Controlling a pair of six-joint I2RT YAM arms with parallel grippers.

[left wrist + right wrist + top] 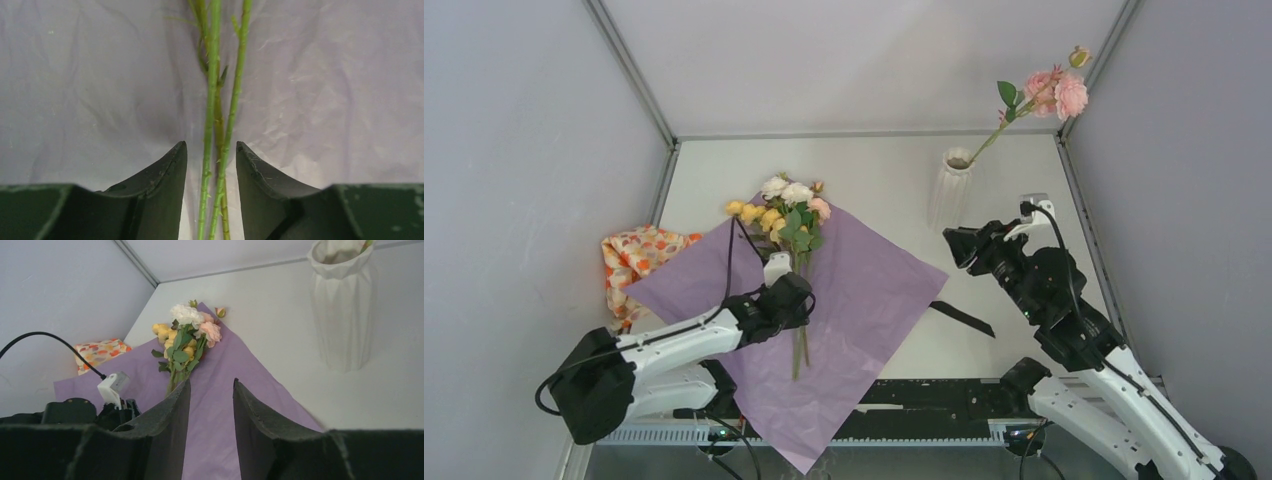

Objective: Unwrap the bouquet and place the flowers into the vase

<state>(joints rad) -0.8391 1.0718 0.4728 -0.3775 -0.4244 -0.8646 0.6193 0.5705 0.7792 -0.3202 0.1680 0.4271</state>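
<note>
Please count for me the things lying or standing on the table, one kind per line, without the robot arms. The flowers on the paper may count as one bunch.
Vase: 1
Flower stem standing in the vase: 1
Bunch of flowers on the paper: 1
Lilac paper sheet: 1
Black ribbon: 1
Orange patterned cloth: 1
Total: 6

two white-shelled arms (pixel 674 345) with black joints, looping black cables (pixel 50 334) and dark wedge-fingered hands (pixel 211 145)

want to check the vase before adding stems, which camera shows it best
Top external: the vase stands whole, mouth visible, with a pink flower in it. Right wrist shows its ribbed body closer, the mouth cropped at the top edge. Left wrist shows none of it.
</note>
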